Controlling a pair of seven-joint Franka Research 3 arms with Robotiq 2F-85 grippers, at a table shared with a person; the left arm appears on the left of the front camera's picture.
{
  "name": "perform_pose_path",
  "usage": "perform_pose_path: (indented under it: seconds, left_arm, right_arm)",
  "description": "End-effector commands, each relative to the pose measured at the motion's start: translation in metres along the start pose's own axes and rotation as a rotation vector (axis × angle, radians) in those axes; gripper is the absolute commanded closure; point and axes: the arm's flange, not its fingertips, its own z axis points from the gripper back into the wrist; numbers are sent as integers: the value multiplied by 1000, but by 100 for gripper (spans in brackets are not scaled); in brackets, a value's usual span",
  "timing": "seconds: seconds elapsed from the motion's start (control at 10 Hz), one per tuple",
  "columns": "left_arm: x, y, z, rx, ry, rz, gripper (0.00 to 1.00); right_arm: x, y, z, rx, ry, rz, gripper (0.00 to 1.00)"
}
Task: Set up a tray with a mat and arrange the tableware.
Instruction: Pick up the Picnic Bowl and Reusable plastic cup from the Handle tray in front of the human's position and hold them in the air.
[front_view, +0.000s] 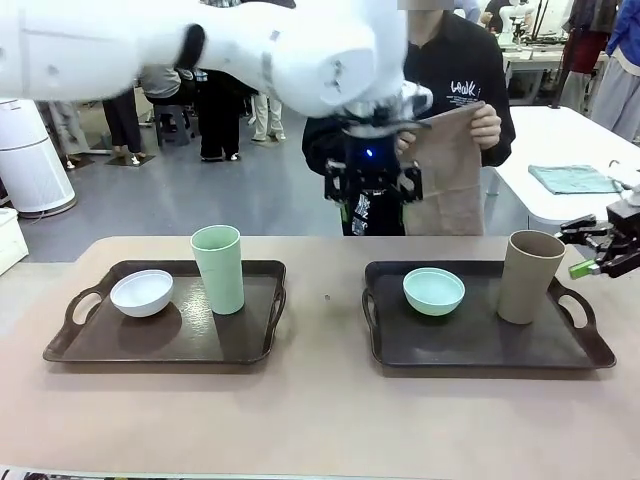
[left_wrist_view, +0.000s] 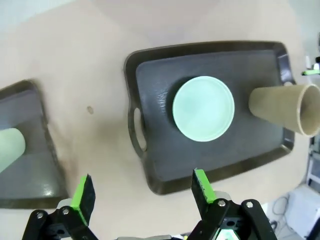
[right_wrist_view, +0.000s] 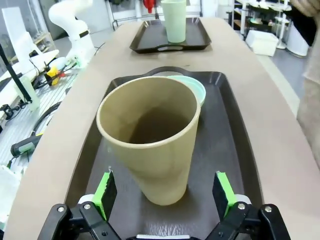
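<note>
**Both pincers wide, tableware on two trays**

The left pincer (front_view: 372, 198) hangs high above the far edge of the tabletop (front_view: 320, 420), jaws spread wide and holding nothing. Right behind it a person's hand (front_view: 486, 125) holds up a brown mat (front_view: 445, 175) by its top edge – the cloth hangs down beside the pincer, and whether the two touch cannot be told. Below this pincer and ahead of its fingers lies the right-hand tray (left_wrist_view: 150, 67). The mint green bowl (left_wrist_view: 203, 108) sits near the tray's middle, and the taupe cup (left_wrist_view: 282, 107) stands upright farther off to one side of it.

The right pincer (right_wrist_view: 164, 194) is low, over the outer end of that same tray, and its jaws are also wide and empty. The taupe cup stands straight ahead of it, close to its green pads (right_wrist_view: 106, 192) but apart from them; the mint green bowl lies just beyond the cup.

Well away from both pincers, the left-hand tray (front_view: 100, 345) carries the white bowl (front_view: 141, 292) and, beside it, the upright mint green cup (front_view: 218, 268).
</note>
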Motion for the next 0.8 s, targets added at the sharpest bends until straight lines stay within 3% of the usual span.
perform_pose_path:
  seconds: [0.0,0.1,0.2,0.3,0.4,0.7]
  left_arm:
    - [15,-30,-1,61,-11,29,0]
    - [12,-34,-11,66,-14,30,0]
    - [7,-39,-15,-41,-1,-18,0]
    - [0,-26,-22,39,1,11,0]
    - [0,-26,-22,39,1,11,0]
    - [5,-32,-25,30,-3,12,0]
  right_arm:
    - [-10,-10,-6,36,-22,23,0]
    - [-15,-10,-12,40,-30,24,0]
    - [-17,-9,-17,35,-59,25,0]
    - [-19,-5,-17,49,-72,32,0]
    - [-18,-7,-19,38,-24,-3,0]
    - [-20,-5,-19,46,-35,-1,0]
